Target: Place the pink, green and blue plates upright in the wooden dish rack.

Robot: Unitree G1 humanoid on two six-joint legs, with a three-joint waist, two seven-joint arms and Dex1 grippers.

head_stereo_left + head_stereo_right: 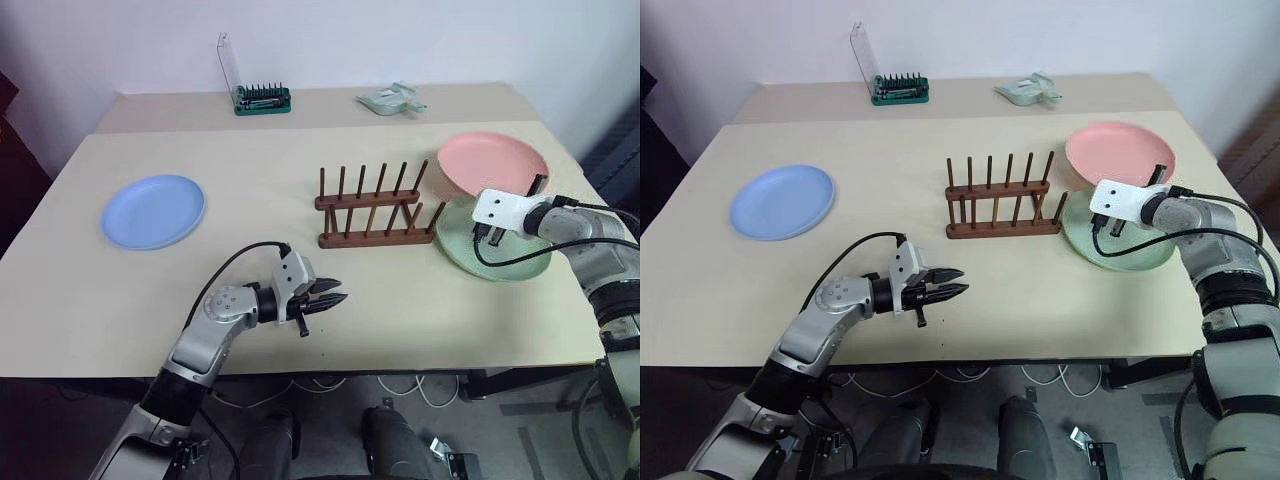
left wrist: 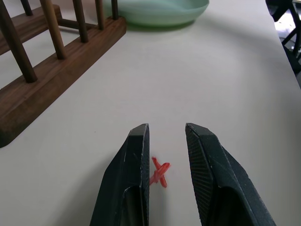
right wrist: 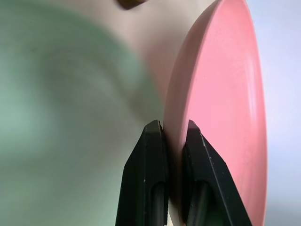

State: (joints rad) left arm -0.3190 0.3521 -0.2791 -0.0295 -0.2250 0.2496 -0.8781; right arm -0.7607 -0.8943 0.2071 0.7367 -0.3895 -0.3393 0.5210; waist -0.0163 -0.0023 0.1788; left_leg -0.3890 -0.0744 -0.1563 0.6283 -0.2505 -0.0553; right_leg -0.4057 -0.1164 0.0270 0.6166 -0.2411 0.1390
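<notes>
The pink plate (image 1: 495,160) lies at the right of the table, its near rim overlapping the green plate (image 1: 460,245). My right gripper (image 3: 175,129) is shut on the pink plate's near rim, one finger on each face, above the green plate. The wooden dish rack (image 1: 372,205) stands empty at mid-table, just left of both plates. The blue plate (image 1: 153,210) lies flat at the far left. My left gripper (image 1: 338,295) hovers low near the table's front, pointing right toward the rack, its fingers (image 2: 134,160) slightly apart with nothing between them.
A green bit-set box (image 1: 262,98) with a clear lid and a small plastic packet (image 1: 392,99) sit on the rear table section. A small red mark (image 2: 159,172) lies on the table under my left gripper. The table's front edge runs just below my left arm.
</notes>
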